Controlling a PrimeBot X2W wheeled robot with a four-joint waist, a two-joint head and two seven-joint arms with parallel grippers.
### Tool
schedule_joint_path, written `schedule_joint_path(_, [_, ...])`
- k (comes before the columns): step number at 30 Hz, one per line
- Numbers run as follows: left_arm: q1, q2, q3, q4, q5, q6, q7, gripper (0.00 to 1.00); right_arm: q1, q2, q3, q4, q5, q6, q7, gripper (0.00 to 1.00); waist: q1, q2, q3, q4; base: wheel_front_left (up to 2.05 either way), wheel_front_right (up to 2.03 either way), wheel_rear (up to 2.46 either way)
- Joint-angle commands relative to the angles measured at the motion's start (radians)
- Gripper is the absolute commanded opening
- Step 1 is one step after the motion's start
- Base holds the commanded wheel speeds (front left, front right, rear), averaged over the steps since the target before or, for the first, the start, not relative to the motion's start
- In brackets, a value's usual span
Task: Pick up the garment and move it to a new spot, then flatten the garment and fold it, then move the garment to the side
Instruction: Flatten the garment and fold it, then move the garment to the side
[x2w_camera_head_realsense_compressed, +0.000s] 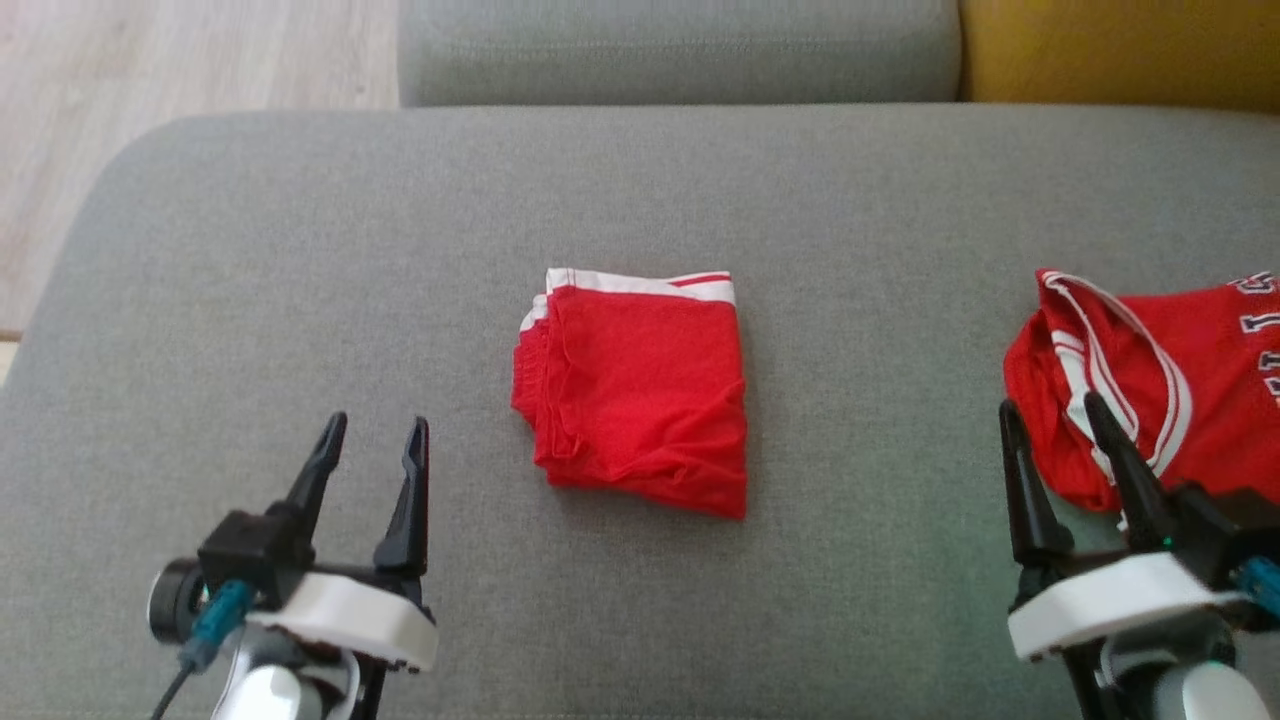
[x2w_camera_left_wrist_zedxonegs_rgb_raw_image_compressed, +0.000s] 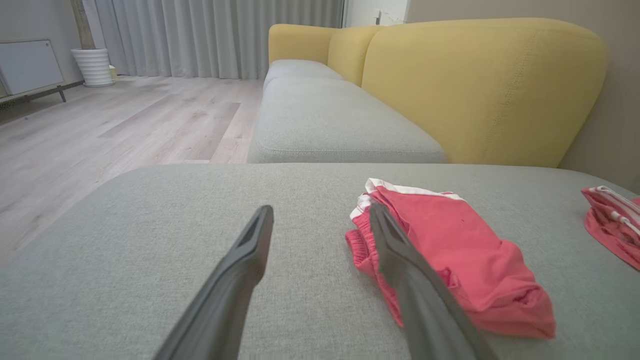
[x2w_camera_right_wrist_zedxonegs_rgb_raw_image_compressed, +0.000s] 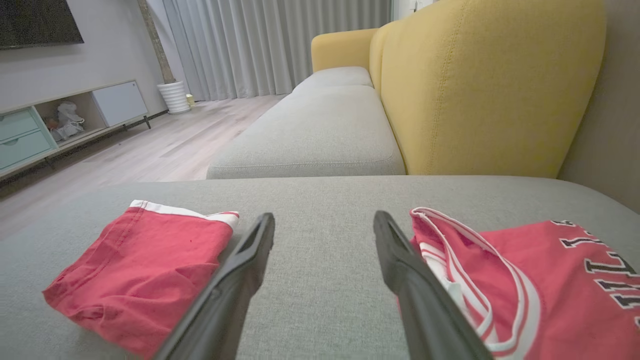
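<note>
garment: folded red garment (x2w_camera_head_realsense_compressed: 635, 390) is laid flat at frame centre on the grey seat cushion (x2w_camera_head_realsense_compressed: 300, 250) | left gripper (x2w_camera_head_realsense_compressed: 377, 428): seen lower left, fingers held apart, nothing gripped | right gripper (x2w_camera_head_realsense_compressed: 1050, 405): seen lower right, fingers held apart, nothing gripped, just beside the crumpled red jersey (x2w_camera_head_realsense_compressed: 1170, 390) at the right edge

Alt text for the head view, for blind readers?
A folded red garment with white trim lies mid-cushion on a grey sofa. A red jersey lies at the right edge, partly behind the open right tool; the open left tool is at lower left.
</note>
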Motion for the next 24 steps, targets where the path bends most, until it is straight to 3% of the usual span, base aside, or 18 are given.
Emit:
schedule_joint_path(1, [-0.017,0.024,0.030,-0.041,-0.005,0.008,0.002,1.00,-0.011,-0.005,0.016,-0.049,0.006,0.007,0.006,1.00,0.0000,0.0000,-0.018,0.000,0.00,0.00,0.00])
schedule_joint_path(24, [0.042,0.050,0.013,-0.085,0.015,0.056,0.043,1.00,0.077,-0.005,0.003,-0.096,0.018,0.007,0.036,1.00,0.0000,0.0000,-0.078,0.002,0.00,0.00,0.00])
